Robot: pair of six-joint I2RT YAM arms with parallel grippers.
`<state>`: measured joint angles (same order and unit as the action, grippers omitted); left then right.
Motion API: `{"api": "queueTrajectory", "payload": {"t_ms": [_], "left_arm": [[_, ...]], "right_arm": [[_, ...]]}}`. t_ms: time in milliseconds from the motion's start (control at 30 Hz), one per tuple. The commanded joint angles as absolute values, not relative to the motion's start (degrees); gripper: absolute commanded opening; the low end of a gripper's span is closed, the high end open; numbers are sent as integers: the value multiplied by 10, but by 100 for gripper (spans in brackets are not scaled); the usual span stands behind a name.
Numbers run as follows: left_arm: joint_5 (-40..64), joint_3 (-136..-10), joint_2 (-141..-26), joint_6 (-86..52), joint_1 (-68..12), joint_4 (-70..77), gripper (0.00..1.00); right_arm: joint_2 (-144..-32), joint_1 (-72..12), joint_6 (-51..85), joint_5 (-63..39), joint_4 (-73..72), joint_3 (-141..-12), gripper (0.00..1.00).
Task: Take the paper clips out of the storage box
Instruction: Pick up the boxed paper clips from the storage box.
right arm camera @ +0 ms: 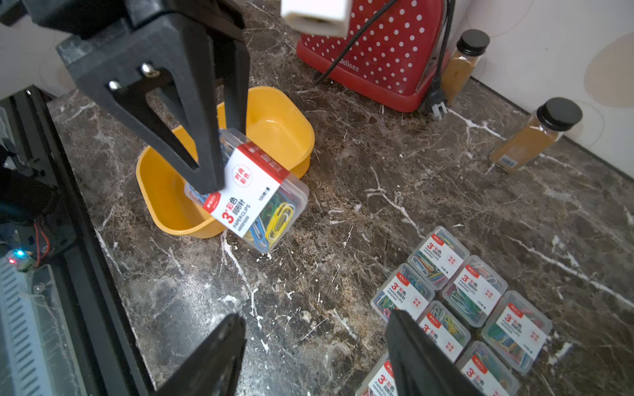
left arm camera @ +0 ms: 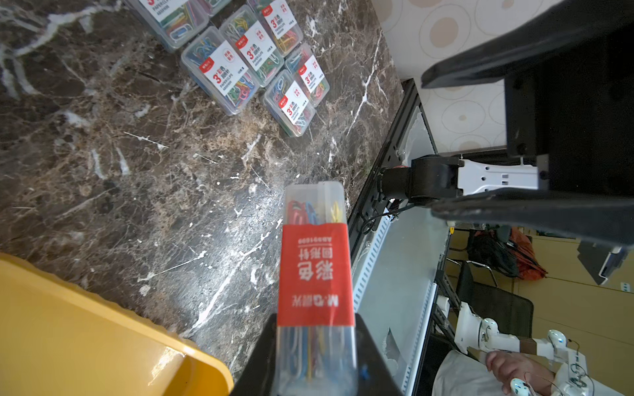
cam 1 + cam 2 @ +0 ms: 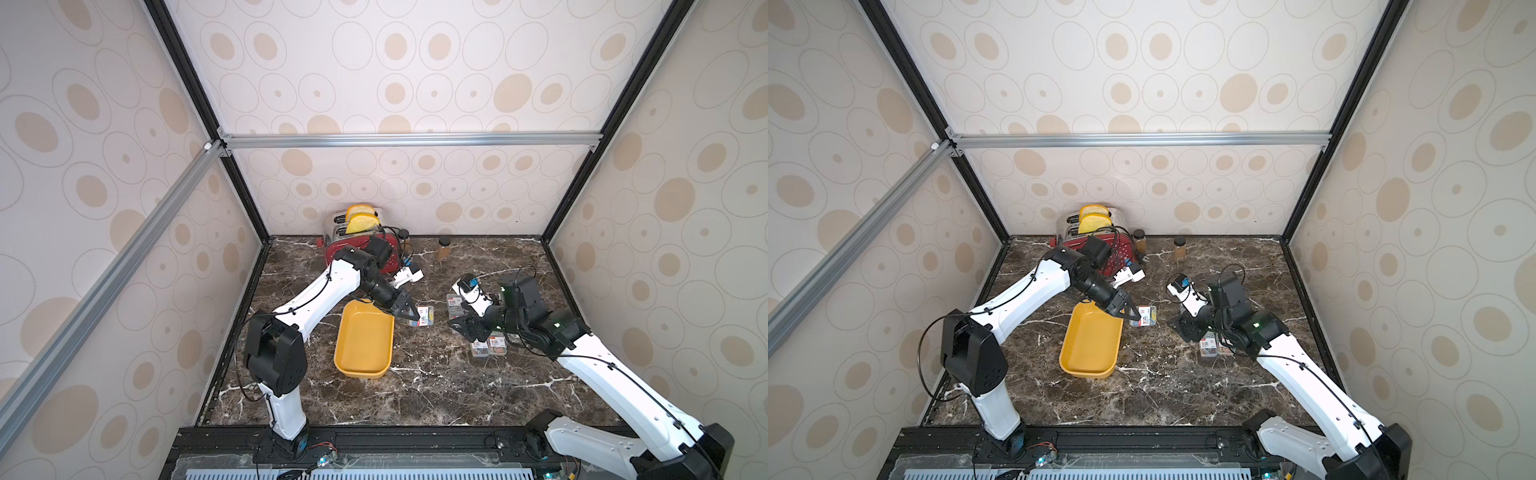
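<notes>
A dark brown marble tabletop (image 3: 415, 395) is filling the floor of a booth whose walls are carrying beige oval wallpaper. At the back, a red white-dotted toaster (image 1: 377, 58) is holding 2 yellow bread slices (image 3: 361, 220), and 2 black-capped bottles (image 1: 535, 137) are standing near the wall beside it.

The yellow storage box (image 3: 361, 345) is sitting left of centre in both top views, with nothing lying in it. The left gripper (image 3: 409, 316) is clamping a clear case of paper clips (image 1: 254, 195) by one end. The case is hanging tilted just outside the box's far right corner, over the marble. Whether its lower corner is touching the surface cannot be told.

The right gripper (image 1: 315, 317) is hovering with its jaws standing wide apart and nothing between them, over a tight cluster of cases (image 1: 475, 289). These are lying flat on the marble, labels up, well apart from the box. At least 7 are showing in the right wrist view, some partly hidden behind a finger (image 1: 418, 356).
</notes>
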<state>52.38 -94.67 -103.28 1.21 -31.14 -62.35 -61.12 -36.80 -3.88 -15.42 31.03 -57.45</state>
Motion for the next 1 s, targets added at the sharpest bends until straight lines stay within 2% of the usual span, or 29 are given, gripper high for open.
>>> {"api": "queueTrajectory", "payload": {"t_ms": [0, 400, 633, 833, 900, 967], "left_arm": [[564, -974, -1043, 39, -319, -660, 20], [595, -997, -1067, 79, -323, -713, 20], [609, -1005, -1073, 88, -329, -725, 19], [613, -1004, -1078, 94, -336, -731, 19], [613, -1004, -1078, 94, -336, -731, 19], [610, -1004, -1079, 95, -336, -733, 19]], "right_arm": [[-616, -389, -90, -135, 274, -572, 71], [-654, -497, -203, -98, 267, -578, 77], [-675, -514, -227, -59, 253, -577, 79], [-691, -517, -235, -50, 246, -587, 76], [-695, -518, -235, -48, 247, -591, 72], [-694, -518, -234, -47, 246, -593, 65]]}}
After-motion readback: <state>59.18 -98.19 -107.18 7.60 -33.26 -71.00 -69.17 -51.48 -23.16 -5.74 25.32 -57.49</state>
